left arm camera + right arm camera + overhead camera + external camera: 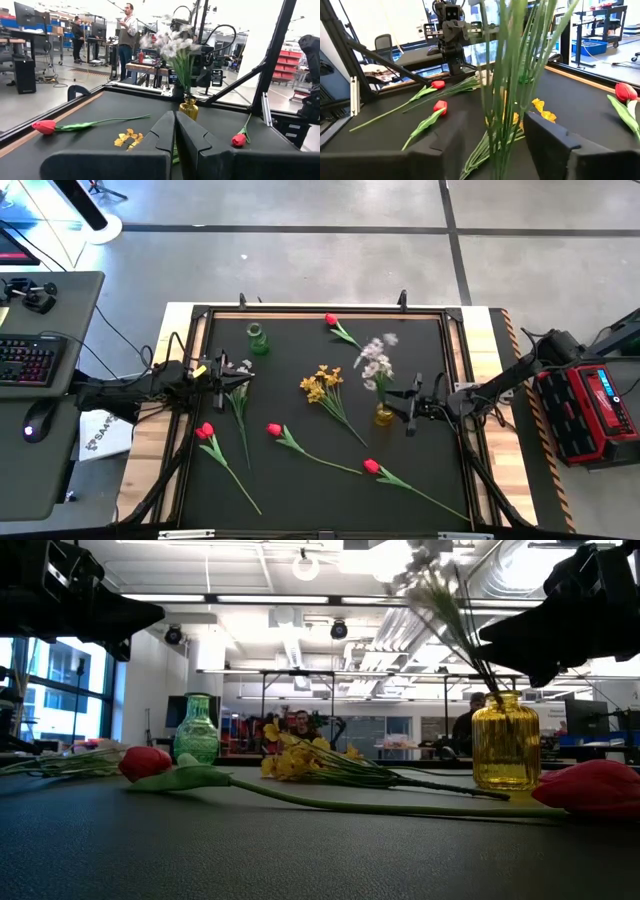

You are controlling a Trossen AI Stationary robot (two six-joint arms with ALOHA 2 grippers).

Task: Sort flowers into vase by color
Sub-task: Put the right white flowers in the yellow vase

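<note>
The right end effector [412, 406] stands spread wide, holding nothing, beside the yellow vase [384, 415], apparently having room around the white-pink bunch [376, 360] upright inside. The left end effector [243, 376] is pinched together over another bunch [240, 402] lying on the surface [300, 490]. 4 red tulips [272, 429] and the yellow bunch [320, 383] lie unsorted; the green vase [258, 338] is empty.

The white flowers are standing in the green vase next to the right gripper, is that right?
Not quite. The white flowers stand in the yellow vase, beside the right gripper, as the high view shows. The green vase stands empty near the table's far edge.
</note>
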